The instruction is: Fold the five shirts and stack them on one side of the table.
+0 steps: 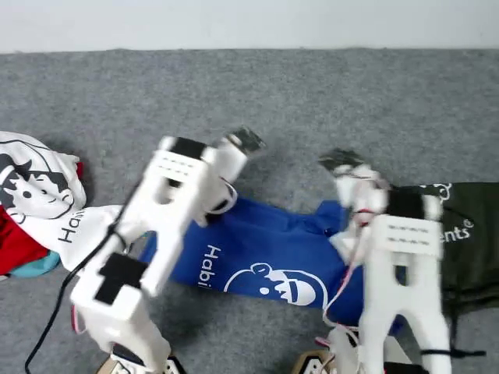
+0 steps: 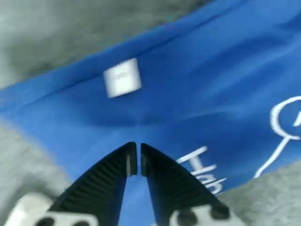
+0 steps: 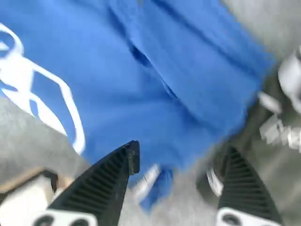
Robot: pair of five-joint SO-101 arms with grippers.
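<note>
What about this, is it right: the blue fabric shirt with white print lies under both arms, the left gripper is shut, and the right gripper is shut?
One thing is wrong. The right gripper is open: the right wrist view shows its jaws wide apart above the blue fabric shirt with white print. The left gripper is indeed shut.
</note>
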